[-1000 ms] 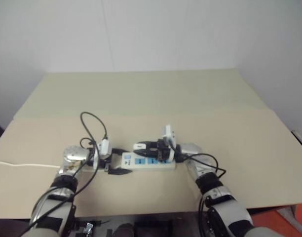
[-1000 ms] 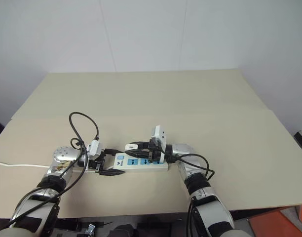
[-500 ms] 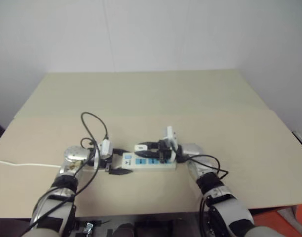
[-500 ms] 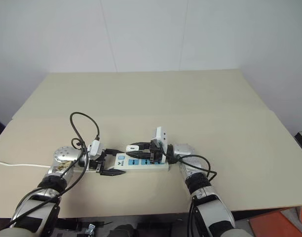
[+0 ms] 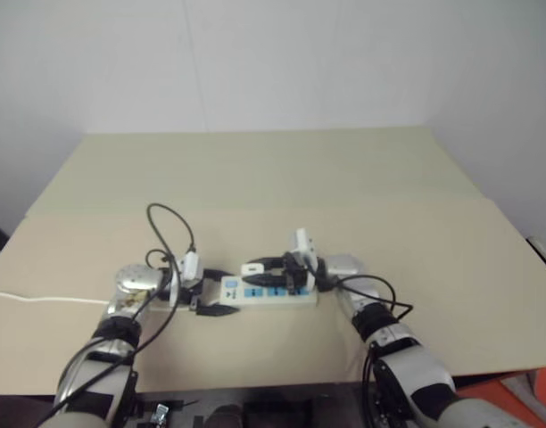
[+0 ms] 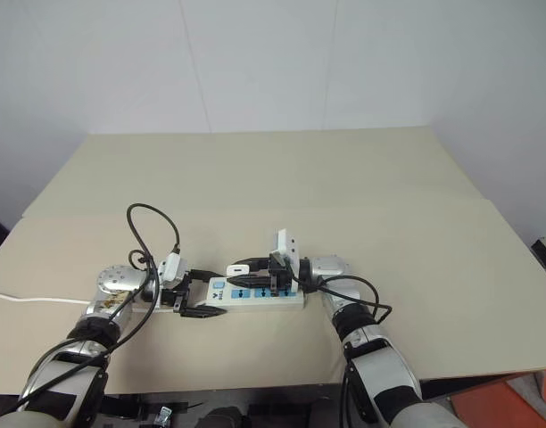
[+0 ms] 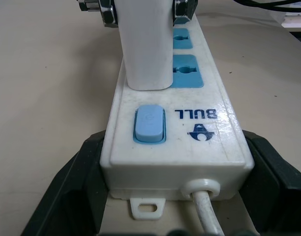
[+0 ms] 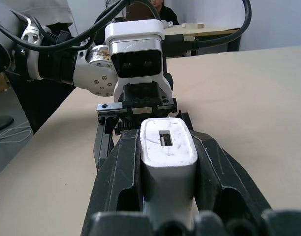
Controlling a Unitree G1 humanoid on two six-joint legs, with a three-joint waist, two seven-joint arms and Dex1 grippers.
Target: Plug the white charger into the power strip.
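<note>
White charger (image 8: 168, 162), a small smooth plastic block with rounded edges and a narrow rectangular slot in its end face, sits clenched between the two black fingers (image 8: 221, 182) of the right end effector (image 6: 242, 269). In the left wrist view its plain white body (image 7: 145, 44) stands upright on the power strip (image 7: 176, 140), resting on the strip's top face at the socket closest to the switch (image 7: 149, 123); whether it is pushed fully home cannot be told.

That strip is a flat, glossy white rectangular bar lying on the bench (image 6: 407, 241), close to the bench's near edge and roughly midway along it, its length running parallel to that edge. Its top carries light blue socket faces (image 7: 188, 72) in a row, a rounded pale blue rocker switch at one end, and a dark blue printed logo beside the switch. A round white cord (image 7: 205, 214) leaves the switch end through a moulded collar, and a small mounting tab sticks out beneath.

The left end effector (image 6: 198, 294) is closed on the switch end of the strip, one matt black finger (image 7: 74, 184) pressed against each long side.

The bench surface is a matt, pale beige sheet, smooth and unpatterned.
</note>
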